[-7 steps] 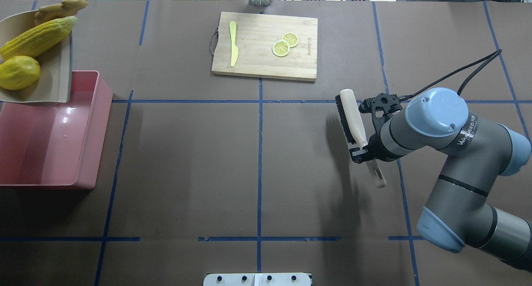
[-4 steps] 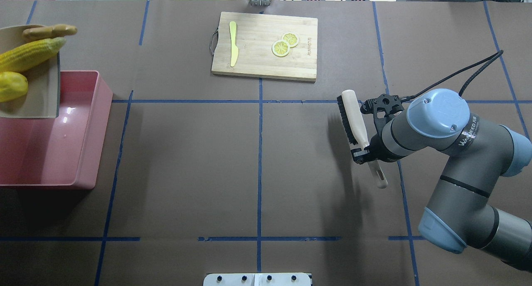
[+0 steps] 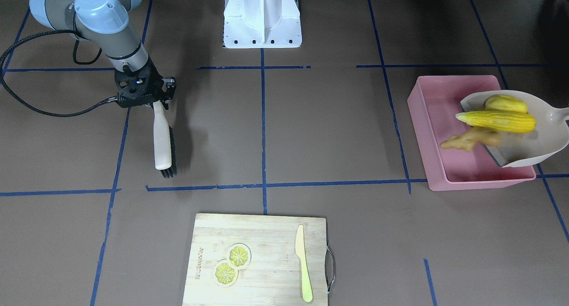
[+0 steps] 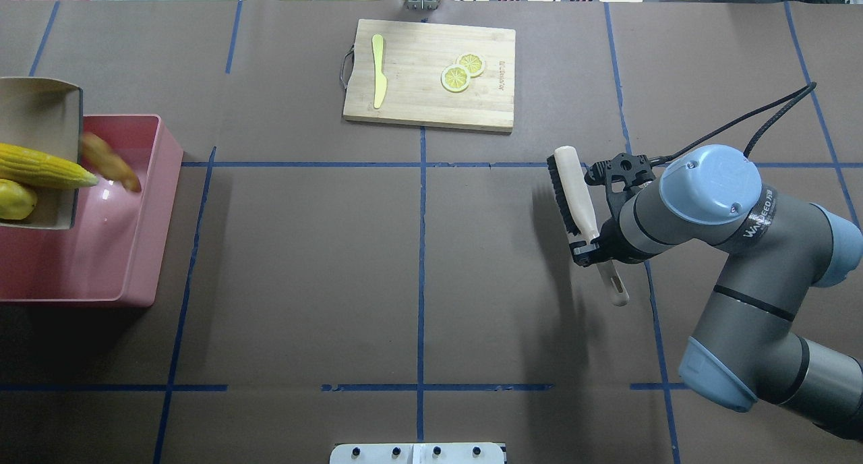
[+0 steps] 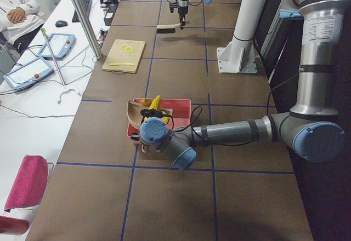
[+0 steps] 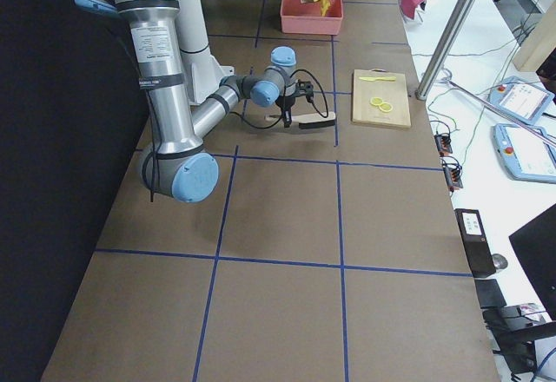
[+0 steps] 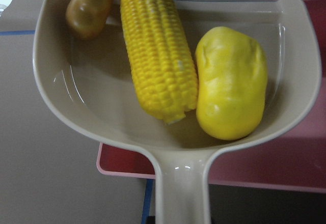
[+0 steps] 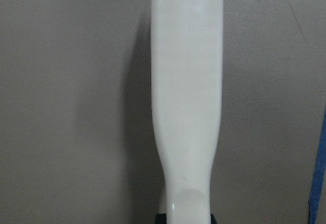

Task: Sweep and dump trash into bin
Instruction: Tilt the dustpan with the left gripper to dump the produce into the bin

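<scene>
The beige dustpan (image 4: 34, 106) hangs tilted over the far end of the pink bin (image 4: 158, 214). The corn cob (image 4: 40, 166) and the yellow potato lump (image 4: 13, 199) still lie in the pan. The tan ginger root (image 4: 111, 164) is blurred at the pan's lip, over the bin (image 3: 426, 137). The left wrist view shows the pan's handle (image 7: 181, 193) running down out of frame. My left gripper's fingers are shut on the pan's handle. My right gripper (image 4: 585, 251) is shut on the handle of a white brush (image 4: 573, 194), its bristles low over the table.
A bamboo cutting board (image 4: 431, 100) lies at the table's far middle with a pale knife (image 4: 379, 79) and two lemon slices (image 4: 462, 73). Blue tape lines cross the brown table. A person sits beyond the table's far side (image 5: 16, 11).
The dustpan has moved nearer over the bin and tipped further. The ginger root has slid to the pan's lip, and the corn and potato have shifted with the pan. The right arm has hardly moved.
</scene>
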Available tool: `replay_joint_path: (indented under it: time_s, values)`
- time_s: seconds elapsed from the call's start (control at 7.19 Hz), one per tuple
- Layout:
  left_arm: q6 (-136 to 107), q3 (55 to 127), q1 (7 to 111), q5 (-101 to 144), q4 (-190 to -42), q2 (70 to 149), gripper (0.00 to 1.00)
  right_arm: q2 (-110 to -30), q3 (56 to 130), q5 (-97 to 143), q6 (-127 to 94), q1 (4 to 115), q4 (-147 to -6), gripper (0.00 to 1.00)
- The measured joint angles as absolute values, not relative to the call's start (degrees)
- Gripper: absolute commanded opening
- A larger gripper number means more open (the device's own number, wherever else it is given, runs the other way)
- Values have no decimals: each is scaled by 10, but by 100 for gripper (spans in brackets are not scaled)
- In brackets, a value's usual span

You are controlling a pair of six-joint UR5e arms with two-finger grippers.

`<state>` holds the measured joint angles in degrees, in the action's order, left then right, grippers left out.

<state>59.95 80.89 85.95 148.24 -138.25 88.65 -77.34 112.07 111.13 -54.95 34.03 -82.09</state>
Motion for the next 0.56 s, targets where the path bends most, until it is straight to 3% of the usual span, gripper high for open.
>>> replay_joint_path:
  time_s: [0.56]
  values:
    - [674, 810, 860, 1438, -1380, 887, 0, -774, 1121, 1111, -551, 340, -821, 0]
